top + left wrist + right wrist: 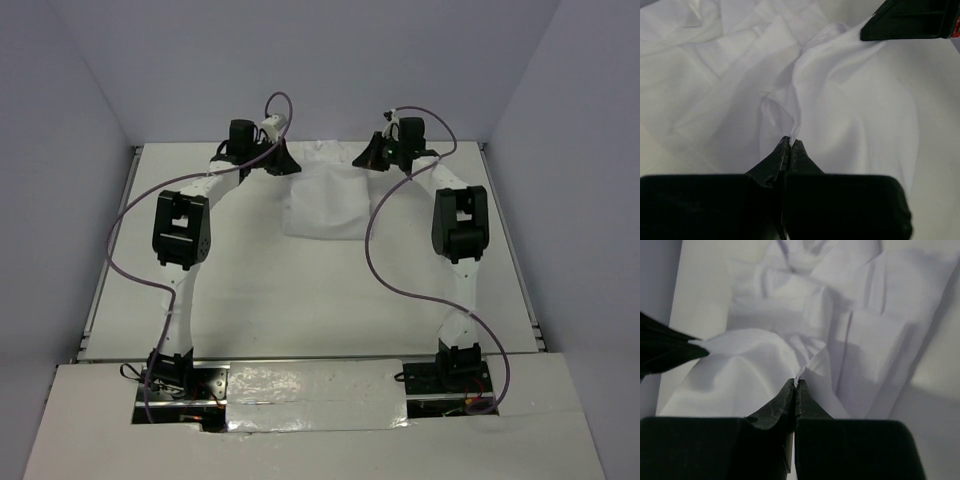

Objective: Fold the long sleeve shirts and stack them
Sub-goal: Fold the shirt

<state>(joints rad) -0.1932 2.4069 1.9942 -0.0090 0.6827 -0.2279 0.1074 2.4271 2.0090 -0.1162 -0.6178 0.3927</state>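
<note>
White desk (pixel 250 300) between gray walls. Wrinkled white shirt (pixel 325 205) at far middle. Left claw (pixel 791 143) and right claw (pixel 795 383) pinched tight on thin shirt folds. Might slip loose on lifting, or pull unevenly and bunch up.

Soft, even light from above keeps the table (pixel 250 300) bright, with glare on the silvery strip (pixel 300 395) at six o'clock. Wrist views are dimmer and bluish; the shirt (pixel 850 115) holds faint shadows in its folds.

The plain white long sleeve shirt (pixel 322 200), wrinkled and roughly folded, lies at twelve o'clock on the table (pixel 300 300), its far edge bunched.
</note>
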